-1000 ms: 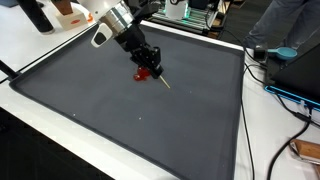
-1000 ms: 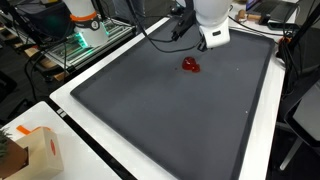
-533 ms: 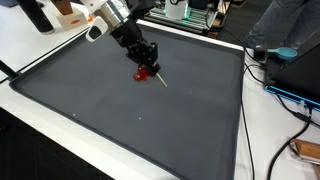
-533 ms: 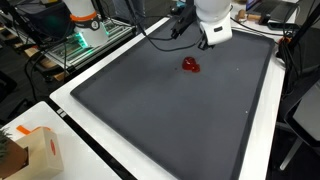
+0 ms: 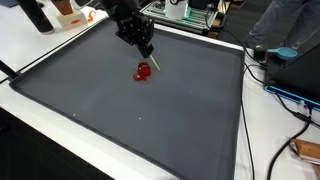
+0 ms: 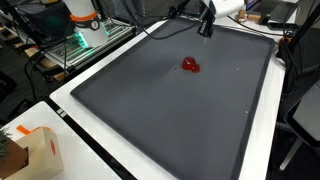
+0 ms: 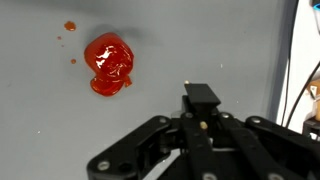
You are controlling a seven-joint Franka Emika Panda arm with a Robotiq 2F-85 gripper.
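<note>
At the far left in an exterior view, a brown cardboard box (image 6: pixel 22 152) sits on the white tabletop (image 6: pixel 75 135). It is just off the edge of the dark grey rectangular mat (image 6: pixel 170 120) that covers most of the tabletop. Further right, on the mat's far half, lies a glossy red lumpy blob (image 6: pixel 190 65). Above it and slightly to the right, the black hand (image 6: pixel 205 30) hangs clear of the surface.

In an exterior view, the blob (image 5: pixel 142 72) rests on the mat (image 5: pixel 130 120) a little below the hand (image 5: pixel 146 48), apart from it. A thin pale stick (image 5: pixel 153 62) slants down from the fingertips. Its lower end is close beside the blob's right side (whether it touches cannot be told). Well to the right, off the mat, a black cable (image 5: pixel 290 96) runs across the tabletop.

The wrist view shows a few small red spots (image 7: pixel 69 26) at the upper left, with the blob (image 7: pixel 110 63) just right of them. The hand (image 7: pixel 203 100) is at the lower right, its fingers drawn narrowly together and pinching the stick. Bare mat lies between them and the blob.
</note>
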